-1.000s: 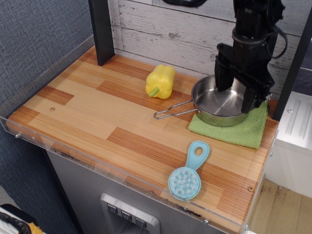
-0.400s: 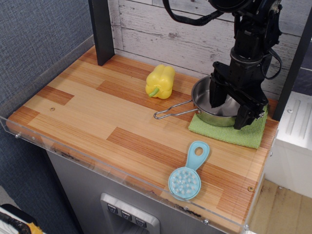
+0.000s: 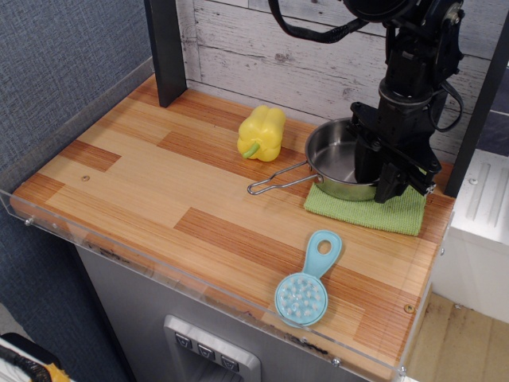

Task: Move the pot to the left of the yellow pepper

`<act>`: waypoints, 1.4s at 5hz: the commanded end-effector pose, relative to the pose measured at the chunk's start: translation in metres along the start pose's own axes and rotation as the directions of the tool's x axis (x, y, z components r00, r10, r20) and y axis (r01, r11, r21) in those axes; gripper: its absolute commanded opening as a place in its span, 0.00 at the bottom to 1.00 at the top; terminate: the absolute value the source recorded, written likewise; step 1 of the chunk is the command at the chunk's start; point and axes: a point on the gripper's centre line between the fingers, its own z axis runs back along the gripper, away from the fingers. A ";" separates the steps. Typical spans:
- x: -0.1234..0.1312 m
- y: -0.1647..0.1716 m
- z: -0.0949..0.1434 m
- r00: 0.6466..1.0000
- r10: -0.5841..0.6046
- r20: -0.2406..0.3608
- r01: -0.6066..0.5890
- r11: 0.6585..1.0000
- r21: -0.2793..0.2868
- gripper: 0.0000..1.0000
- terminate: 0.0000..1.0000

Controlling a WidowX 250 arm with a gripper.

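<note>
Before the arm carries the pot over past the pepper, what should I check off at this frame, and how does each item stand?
1. Gripper is down at the right rim of the pot: ok.
2. Jaws shut firmly on the rim: cannot tell; the gripper body hides the contact.
3. Pot is upright on the green cloth, its wire handle pointing left: ok.
4. Landing spot on the table, left of the yellow pepper, is bare wood: ok.
5. Straight leftward path: not ok, the pepper sits in the way, so lift over it or go around.
6. Blue scrubber lies near the front edge, away from the route: ok.
</note>
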 end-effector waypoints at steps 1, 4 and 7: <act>0.000 -0.005 0.026 0.998 -0.019 0.055 0.017 0.999 0.037 0.00 0.00; -0.011 0.004 0.064 0.979 -0.084 0.185 0.066 0.993 0.101 0.00 0.00; -0.085 0.068 0.112 0.970 0.109 0.216 -0.147 0.975 0.167 0.00 0.00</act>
